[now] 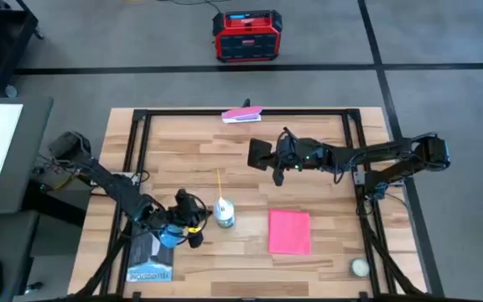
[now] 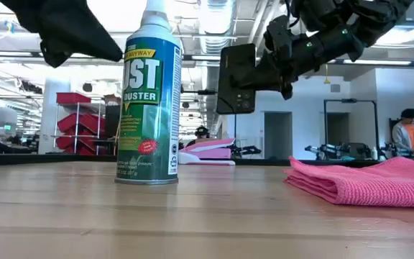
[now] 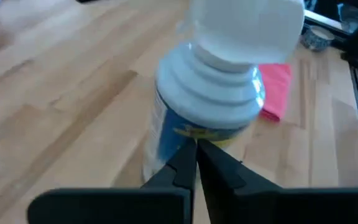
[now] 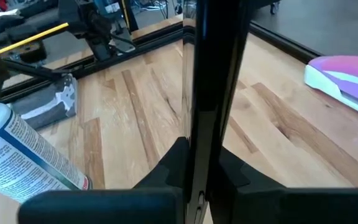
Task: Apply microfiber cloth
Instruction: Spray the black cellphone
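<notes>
Pink folded microfiber cloth [image 1: 289, 231] flat on wooden table [image 1: 183, 151], untouched. Right gripper [image 1: 277, 159] clamped on black phone [image 1: 260, 154]. Left gripper [image 1: 193, 220] fingers together, empty, beside duster can [image 1: 224, 213].

I log a plain bright pink microfiber cloth [image 1: 289, 231] at lower right of the light wood-grain tabletop [image 1: 183, 159]. Duster can [image 2: 148, 108]: teal-green and white label, white cap. Black phone [image 1: 261, 154] at centre. Pink-and-white item [image 1: 241, 114] at top edge. Red-and-black box [image 1: 247, 36] on grey floor.
</notes>
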You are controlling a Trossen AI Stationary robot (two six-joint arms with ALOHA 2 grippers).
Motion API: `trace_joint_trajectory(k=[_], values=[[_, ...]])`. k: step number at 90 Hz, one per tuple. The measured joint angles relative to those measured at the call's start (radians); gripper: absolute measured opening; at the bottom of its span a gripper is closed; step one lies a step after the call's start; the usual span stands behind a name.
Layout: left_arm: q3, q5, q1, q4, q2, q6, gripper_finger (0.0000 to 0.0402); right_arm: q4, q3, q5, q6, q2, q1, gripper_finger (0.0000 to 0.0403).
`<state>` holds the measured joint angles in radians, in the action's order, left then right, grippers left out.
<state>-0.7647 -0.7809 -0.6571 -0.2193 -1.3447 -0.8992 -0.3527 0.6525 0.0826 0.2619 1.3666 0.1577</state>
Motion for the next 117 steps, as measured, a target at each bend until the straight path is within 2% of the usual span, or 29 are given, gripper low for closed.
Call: trace_joint_trajectory(k=[28,57,68,83,91,102,117], values=[[0.000,0.018,0.060,0.001,-0.096,0.032,0.0000,0.000,0.000,0.000,-0.006,0.000,0.000,0.0014],[0.000,0.039,0.114,-0.007,-0.093,0.132,0.0000,0.000,0.000,0.000,-0.007,0.000,0.000,0.0014],[0.000,0.018,0.111,-0.124,-0.069,0.123,0.0000,-0.002,0.000,0.009,-0.012,0.000,0.001,0.0014],[0.000,-0.067,0.109,-0.360,0.067,0.121,0.0000,-0.053,0.002,-0.008,-0.037,0.000,0.018,0.0014],[-0.022,-0.080,0.122,-0.403,0.167,0.204,0.0000,-0.051,0.024,-0.059,-0.076,0.000,0.034,0.0014],[-0.075,-0.076,0.142,-0.393,0.289,0.413,0.0000,-0.040,0.065,-0.151,-0.143,0.000,0.072,0.0014],[-0.185,0.009,0.191,-0.393,0.340,0.650,0.0000,-0.022,0.110,-0.256,-0.204,0.018,0.159,0.0014]])
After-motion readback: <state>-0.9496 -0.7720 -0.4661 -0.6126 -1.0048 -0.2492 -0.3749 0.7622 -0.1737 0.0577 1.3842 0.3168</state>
